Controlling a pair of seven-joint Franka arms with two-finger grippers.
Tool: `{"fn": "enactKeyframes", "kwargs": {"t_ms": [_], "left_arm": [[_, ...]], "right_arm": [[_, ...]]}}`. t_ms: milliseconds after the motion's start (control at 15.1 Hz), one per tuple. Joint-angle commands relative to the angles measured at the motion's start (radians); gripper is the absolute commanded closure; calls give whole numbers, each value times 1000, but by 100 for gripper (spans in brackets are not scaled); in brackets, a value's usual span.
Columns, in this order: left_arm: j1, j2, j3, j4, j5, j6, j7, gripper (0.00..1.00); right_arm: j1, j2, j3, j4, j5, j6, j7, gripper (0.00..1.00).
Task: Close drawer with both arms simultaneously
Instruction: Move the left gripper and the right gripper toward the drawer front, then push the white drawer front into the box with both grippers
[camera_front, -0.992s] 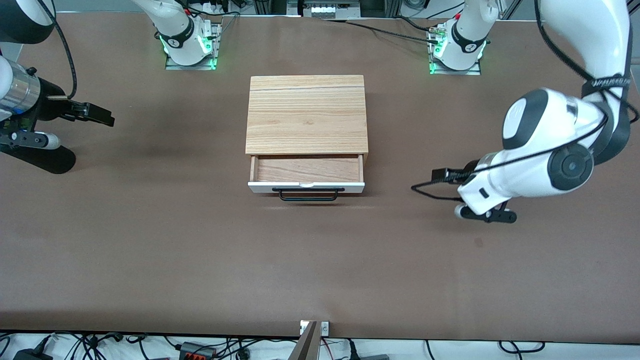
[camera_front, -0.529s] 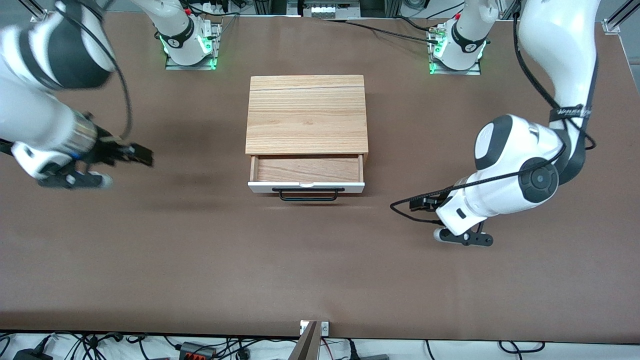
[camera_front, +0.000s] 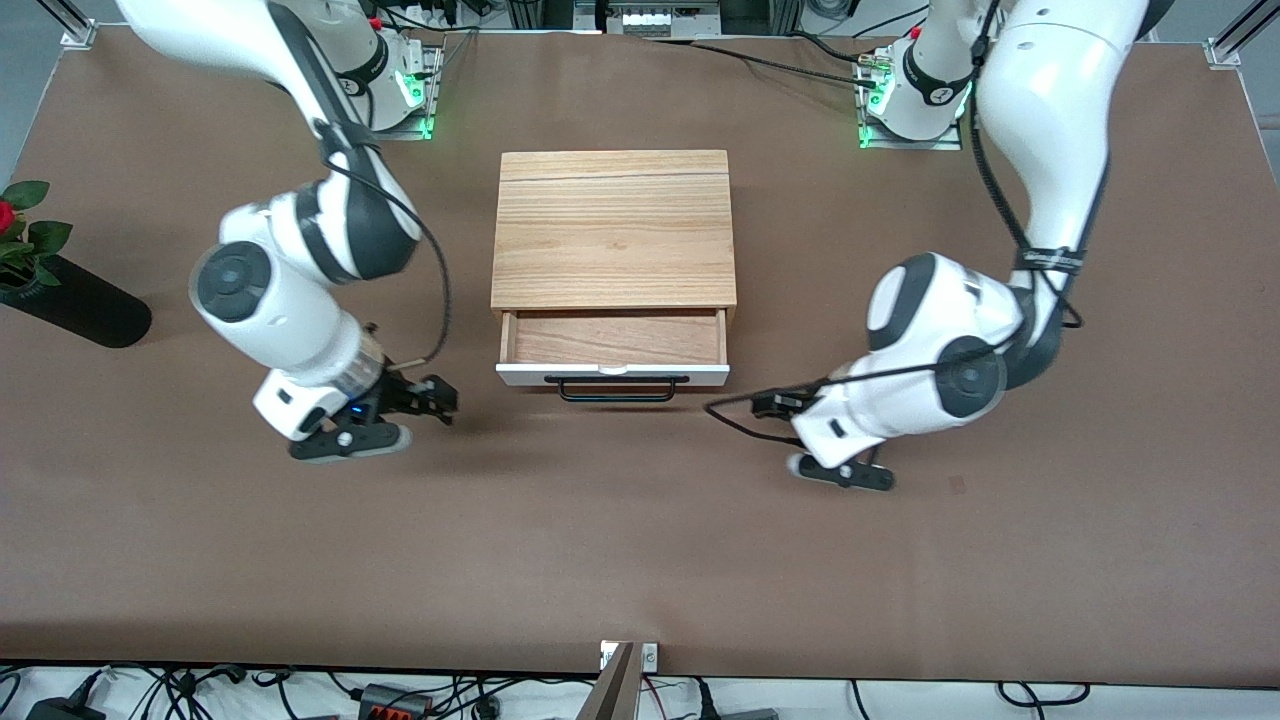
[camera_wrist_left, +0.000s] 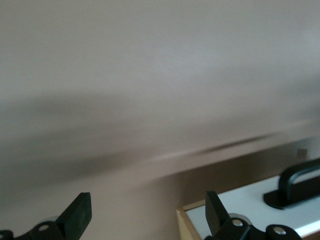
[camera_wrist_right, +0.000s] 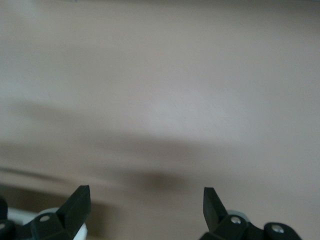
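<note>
Brown desk (camera_front: 640, 560) surface spreads bare around a light-wood box (camera_front: 613, 228) at its middle. From the box the drawer (camera_front: 613, 352) juts part-way open toward the front camera, its white front panel and black bar handle (camera_front: 615, 388) running lengthwise between the two arms' ends of the desk.

Left tool (camera_front: 775, 404) hangs low over the desk off the drawer's corner at the left arm's end, fingers (camera_wrist_left: 80, 215) spread apart and empty; its wrist view shows the white panel and the handle's end just beside it. Right tool (camera_front: 428, 396) sits over the desk off the drawer's other corner, also spread apart and holding nothing, with a wider gap to the panel.

Closing means a push square to the panel's length, away from the front camera and into the box. Both tools are level with the panel but off its ends, so each probably has to slide inward in front of it before pressing. By this view the left tool is the closer one.
</note>
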Motion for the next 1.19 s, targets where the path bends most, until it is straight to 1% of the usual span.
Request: {"fn": "enactKeyframes", "kwargs": {"t_ms": [0,132,198,397,793,926,1124], "left_arm": [[-28,34,8,34,-13,11,9,0],[-56,37,8,29,-13,13,4,0],[-68,43,8,29,-10,13,4,0],[-71,50,8,26,-10,11,3,0],[-71,45,6,23,-11,-6,6,0],[-73,43,4,17,-13,-41,7,0],[-71,43,-23,17,-14,-107,4,0]], "right_arm": [[29,82,5,29,82,132,-7,0],[32,90,36,24,173,143,-14,0],[42,90,39,20,185,143,-16,0],[81,93,45,-5,187,141,-79,0],[87,90,45,-52,187,129,-85,0],[90,84,48,-66,187,112,-87,0],[88,81,51,-61,188,49,-82,0]]}}
